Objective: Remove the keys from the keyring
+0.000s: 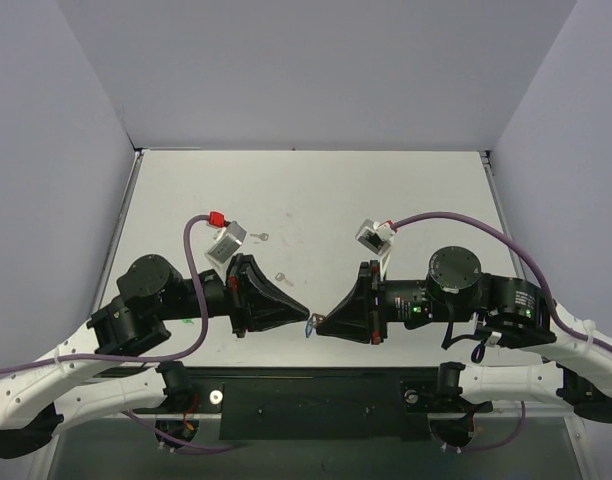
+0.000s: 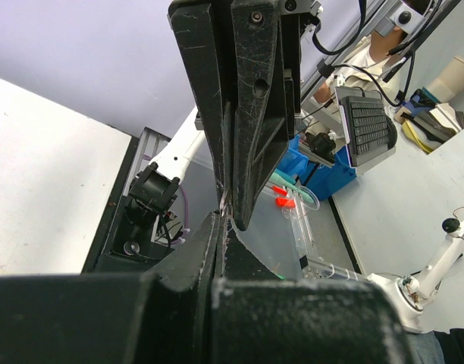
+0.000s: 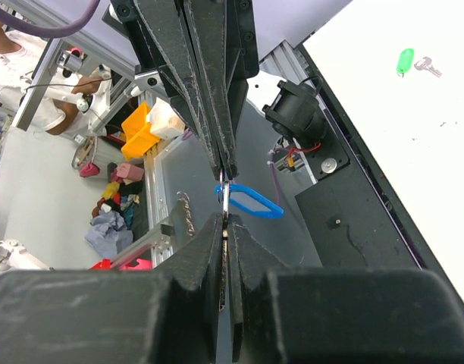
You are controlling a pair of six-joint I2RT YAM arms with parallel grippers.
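My two grippers meet tip to tip high above the table's front part. The right gripper (image 3: 225, 218) is shut on a thin silvery metal piece seen edge-on, the keyring (image 3: 225, 199) as far as I can tell. A blue tag (image 3: 252, 202) hangs from it. The left gripper (image 2: 224, 221) is shut on the same metal piece from the other side. The blue tag (image 1: 308, 325) peeks out between the fingertips in the top view. A key with a green tag (image 3: 405, 61) lies loose on the table. Two small silvery keys (image 1: 261, 238) (image 1: 282, 278) lie behind the left gripper.
The white table (image 1: 386, 190) is walled in by grey panels at the back and sides. A black base plate (image 1: 316, 395) runs along the near edge under the grippers. Purple cables loop over both arms.
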